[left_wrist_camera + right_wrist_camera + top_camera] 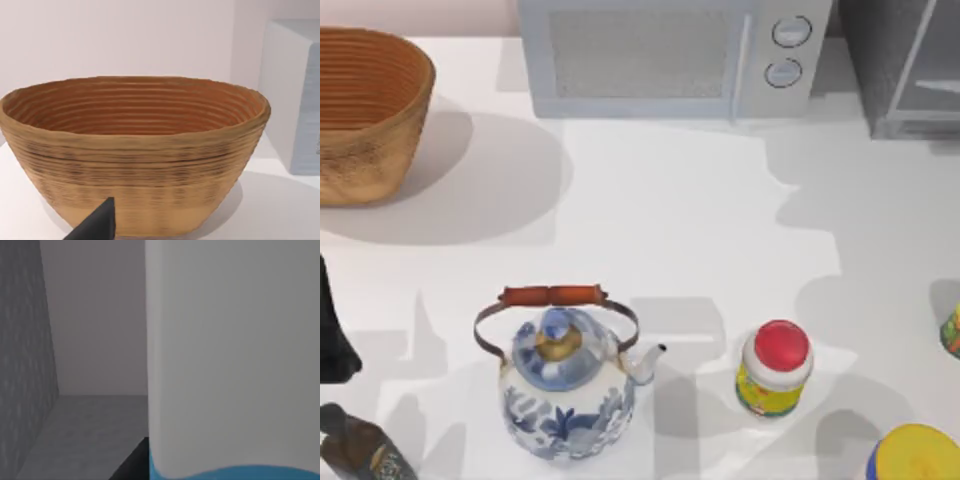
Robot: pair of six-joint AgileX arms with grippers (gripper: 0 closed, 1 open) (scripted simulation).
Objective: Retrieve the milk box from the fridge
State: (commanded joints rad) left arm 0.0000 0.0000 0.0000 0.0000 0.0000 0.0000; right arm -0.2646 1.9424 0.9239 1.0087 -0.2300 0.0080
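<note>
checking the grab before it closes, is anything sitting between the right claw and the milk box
Nothing visible does. In the right wrist view the milk box stands close in front of the camera inside the fridge, with one dark fingertip of the right claw beside its base and no other item between them.

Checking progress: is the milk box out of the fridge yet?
Still in: the white-and-blue milk box stands between the dark grey fridge's inner walls.
</note>
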